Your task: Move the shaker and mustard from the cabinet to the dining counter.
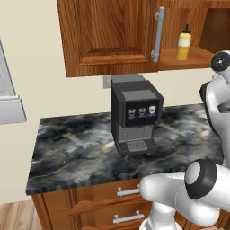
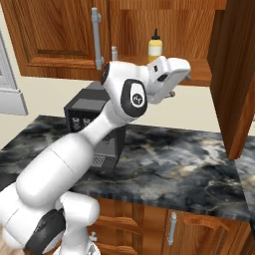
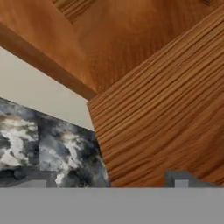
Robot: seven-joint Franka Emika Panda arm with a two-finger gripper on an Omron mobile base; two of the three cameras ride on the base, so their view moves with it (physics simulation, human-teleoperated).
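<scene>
Mustard (image 1: 183,43) and shaker (image 2: 114,53) both sit on the cabinet (image 1: 112,36) shelf; nothing moved yet. Our jaws stand open, empty, just below that shelf.

Cabinet (image 3: 162,109): reddish-brown wood, grain running diagonally, upper and right. Wall (image 3: 39,94): pale, left. Surface (image 3: 48,148): dark marbled stone, lower left.

Coffee machine (image 1: 136,116): black, three front dispensers, standing far on the stone top, under the closed door.
Wall (image 1: 31,49): cream, behind.
Floor (image 1: 13,215): wood, near left.
</scene>
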